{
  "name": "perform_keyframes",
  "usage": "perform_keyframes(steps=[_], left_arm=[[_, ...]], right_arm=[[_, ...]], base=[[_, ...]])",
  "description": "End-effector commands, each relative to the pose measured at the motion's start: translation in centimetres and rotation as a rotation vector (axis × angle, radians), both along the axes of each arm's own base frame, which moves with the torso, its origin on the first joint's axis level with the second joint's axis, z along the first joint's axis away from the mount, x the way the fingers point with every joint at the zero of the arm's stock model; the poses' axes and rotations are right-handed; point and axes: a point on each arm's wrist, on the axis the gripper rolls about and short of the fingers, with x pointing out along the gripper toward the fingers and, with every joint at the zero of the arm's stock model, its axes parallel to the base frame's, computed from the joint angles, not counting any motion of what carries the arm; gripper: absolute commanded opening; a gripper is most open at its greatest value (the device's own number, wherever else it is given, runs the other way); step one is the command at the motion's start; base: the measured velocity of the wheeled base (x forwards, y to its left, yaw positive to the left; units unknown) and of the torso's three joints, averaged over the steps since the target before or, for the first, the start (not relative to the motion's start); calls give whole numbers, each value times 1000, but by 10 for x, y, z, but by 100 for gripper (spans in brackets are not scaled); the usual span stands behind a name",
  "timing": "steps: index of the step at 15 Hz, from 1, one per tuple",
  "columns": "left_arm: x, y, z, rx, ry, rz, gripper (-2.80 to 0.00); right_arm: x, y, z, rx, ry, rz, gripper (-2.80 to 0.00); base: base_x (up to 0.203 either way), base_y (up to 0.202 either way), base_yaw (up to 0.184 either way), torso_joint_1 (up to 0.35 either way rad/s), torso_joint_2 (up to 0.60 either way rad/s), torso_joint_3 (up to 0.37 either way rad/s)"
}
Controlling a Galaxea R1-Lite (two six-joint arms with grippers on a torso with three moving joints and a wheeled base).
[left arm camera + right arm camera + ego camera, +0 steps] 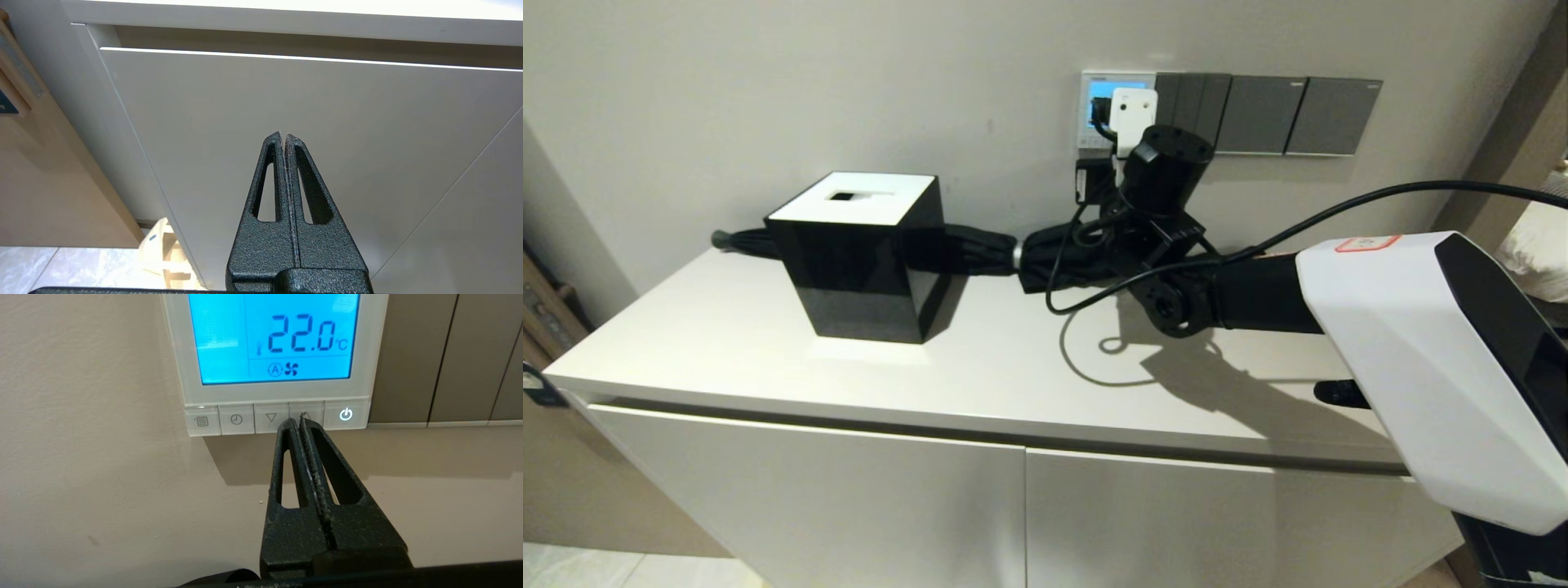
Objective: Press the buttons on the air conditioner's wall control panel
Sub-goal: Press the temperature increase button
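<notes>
The air conditioner's wall control panel [278,392] is a white-framed square with a glowing light blue screen reading 22.0 °C; it also shows on the wall in the head view [1092,110], half hidden by my right wrist. Its buttons [237,419] form a row of light grey keys along the bottom edge, with a lit power key [345,414] at one end. My right gripper [300,419] is shut and empty, its tips at the up-arrow key, beside the power key; contact is unclear. My left gripper [283,136] is shut and empty, parked low before a cabinet door [286,102].
Dark grey switch plates [1262,114] adjoin the panel on the right. On the white cabinet top [980,359] stand a black box with a white slotted lid [862,253] and a folded black umbrella [988,249] along the wall. A black cable [1380,196] loops from my right arm.
</notes>
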Motion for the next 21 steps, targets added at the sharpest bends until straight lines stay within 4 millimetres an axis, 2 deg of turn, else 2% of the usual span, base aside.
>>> perform_keyframes(steps=[1,4,16,21], left_arm=[[0,0,0,0,1,0,-280],[0,0,0,0,0,0,-280],[0,0,0,0,1,0,-280],[0,0,0,0,0,0,-280]], right_arm=[[-3,-1,3,6,-7,-4,-280],[-9,2,8,10,-13,7,-280],[0,1,-2,-3,3,-4,-280],[-7,1,8,6,-10,4,-280]], base=[[0,0,0,0,0,0],[0,0,0,0,0,0],[0,0,0,0,0,0],[0,0,0,0,0,0]])
